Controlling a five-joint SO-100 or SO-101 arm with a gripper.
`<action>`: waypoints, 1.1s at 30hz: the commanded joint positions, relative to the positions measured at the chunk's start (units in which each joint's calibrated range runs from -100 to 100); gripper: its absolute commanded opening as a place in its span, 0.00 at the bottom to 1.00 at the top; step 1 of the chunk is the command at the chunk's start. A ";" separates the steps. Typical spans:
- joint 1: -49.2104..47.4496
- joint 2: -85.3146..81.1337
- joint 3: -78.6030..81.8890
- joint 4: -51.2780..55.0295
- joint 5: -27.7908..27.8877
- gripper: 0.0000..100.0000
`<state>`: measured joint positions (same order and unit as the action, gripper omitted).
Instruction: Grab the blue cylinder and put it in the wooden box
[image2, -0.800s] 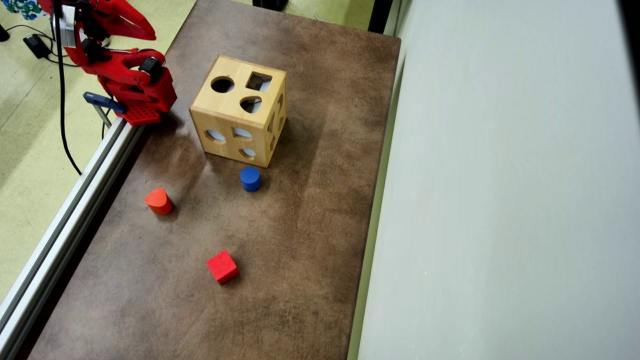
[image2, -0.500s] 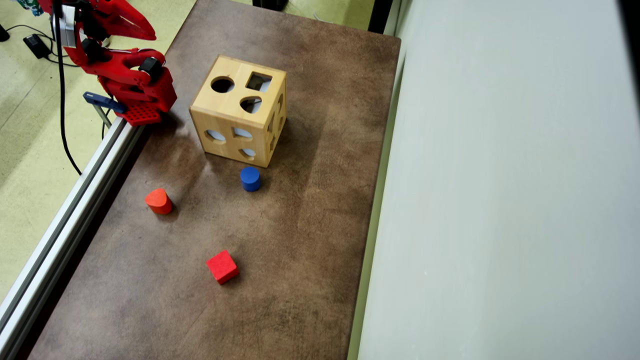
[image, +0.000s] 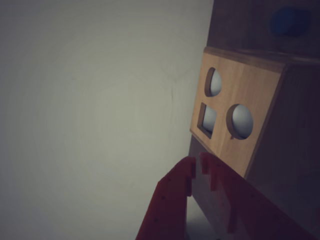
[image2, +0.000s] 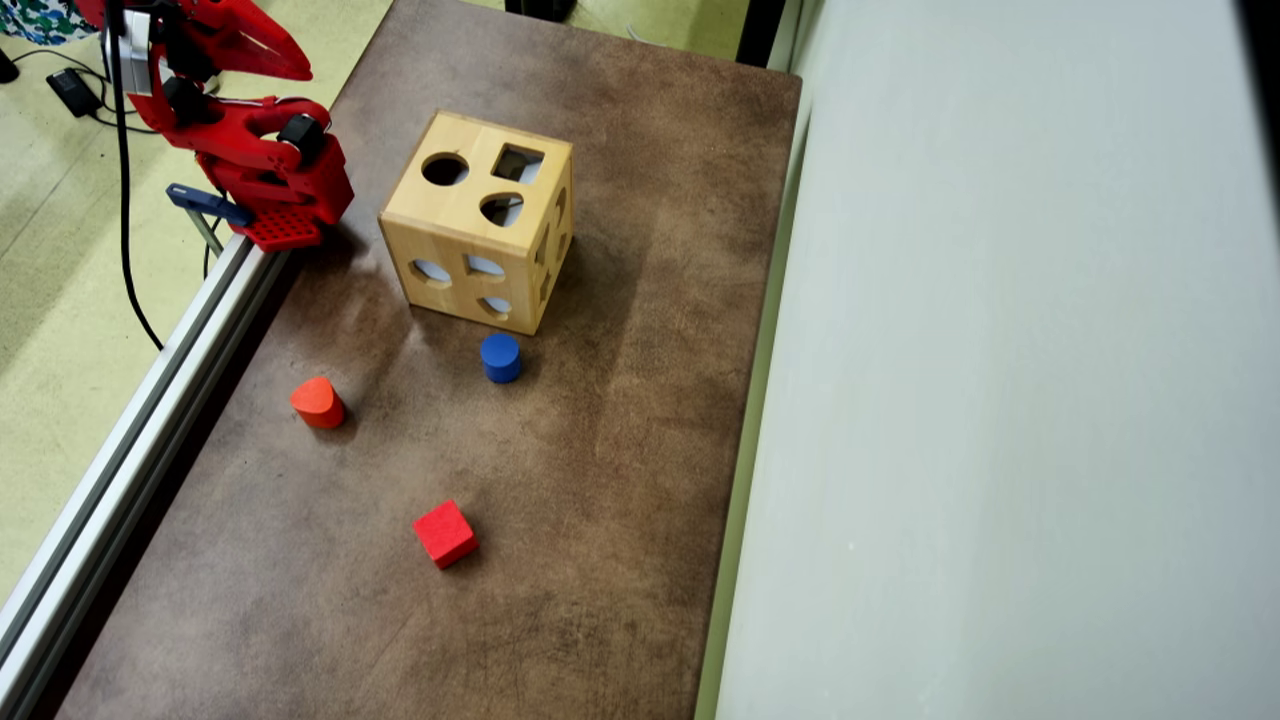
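A red plastic robot arm (image2: 250, 150) sits folded at the upper left of the overhead view, at the edge of a mottled brown tabletop (image2: 560, 520). In the wrist view its hand (image: 197, 167) points toward the wooden box, the two red fingertips nearly touching and holding nothing. The wooden box (image2: 478, 222) is a pale, smooth cube with round, square and rounded cut-outs. The blue cylinder (image2: 500, 357), short with a flat round top, stands on the tabletop just below the box. An orange-red rounded block (image2: 318, 402) and a red cube (image2: 445, 533) lie farther down, apart.
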<state>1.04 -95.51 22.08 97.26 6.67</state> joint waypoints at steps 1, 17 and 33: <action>0.22 0.26 -1.06 0.41 0.34 0.03; 0.22 0.26 -1.06 0.41 0.34 0.03; 0.30 22.51 -4.63 -0.55 0.05 0.03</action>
<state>1.04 -83.98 20.54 97.18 6.67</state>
